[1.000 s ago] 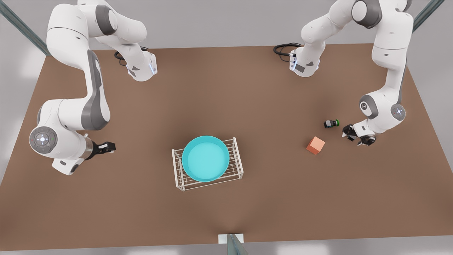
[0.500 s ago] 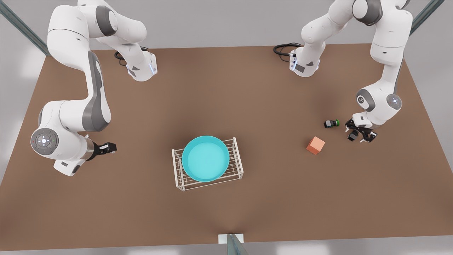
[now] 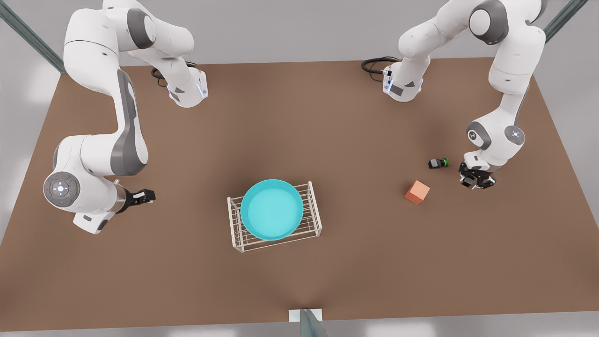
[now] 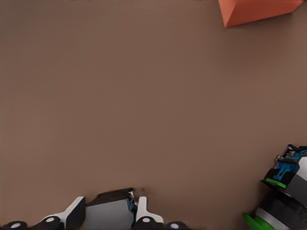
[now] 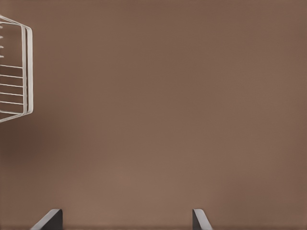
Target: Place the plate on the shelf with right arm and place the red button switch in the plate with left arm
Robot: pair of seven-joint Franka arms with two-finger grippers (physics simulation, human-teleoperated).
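The turquoise plate lies flat on the white wire shelf near the table's front middle. At the front view's right, my left gripper points down at the table beside the green-capped switch. In the left wrist view its fingers are shut on a small black and grey switch body with blue detail, the red button switch; its cap is hidden. My right gripper waits at the front view's left, level with the shelf and apart from it. Its fingertips stand wide open, and one shelf end shows beyond them.
A black switch with a green cap lies on its side just beside the left gripper. An orange cube sits between that gripper and the shelf. Both arm bases stand at the table's far edge.
The left arm's wrist has swung more upright over its gripper, and the fingers, spread apart a second ago, now look drawn together. The right arm has shifted only slightly.
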